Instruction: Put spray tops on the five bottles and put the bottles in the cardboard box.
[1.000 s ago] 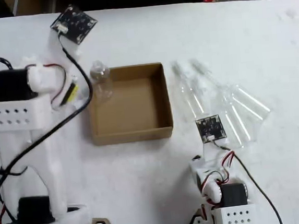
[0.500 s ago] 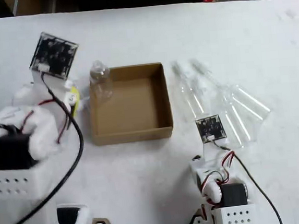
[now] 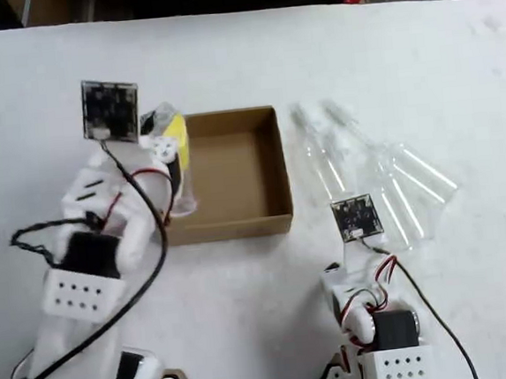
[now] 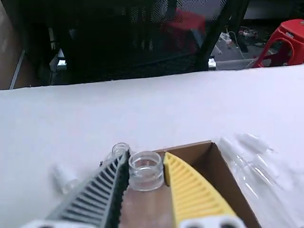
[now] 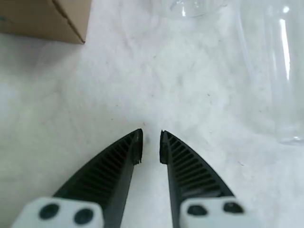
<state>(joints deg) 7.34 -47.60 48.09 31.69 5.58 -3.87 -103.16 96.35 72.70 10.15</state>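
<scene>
A clear bottle (image 4: 145, 170) without a top is held upright just inside the left wall of the cardboard box (image 3: 228, 211). My left gripper (image 4: 146, 156) is shut on its neck, grey finger on one side and yellow finger (image 3: 176, 136) on the other. A second clear rim (image 4: 120, 151) shows just behind the grey finger. Several clear bottles (image 3: 402, 190) and spray tops (image 3: 316, 122) lie on the table right of the box. My right gripper (image 5: 150, 146) rests low over bare table near the box, shut apart from a narrow slit, holding nothing.
The box (image 4: 209, 154) is open on top with a clear bottle standing in its back left corner. A small clear piece (image 4: 64, 176) lies on the table left of the held bottle. The box corner (image 5: 42, 16) and a lying bottle (image 5: 280, 71) sit ahead of the right gripper.
My left arm has swung from the table's left side in toward the box, and its gripper now holds a bottle upright. The right arm has not moved.
</scene>
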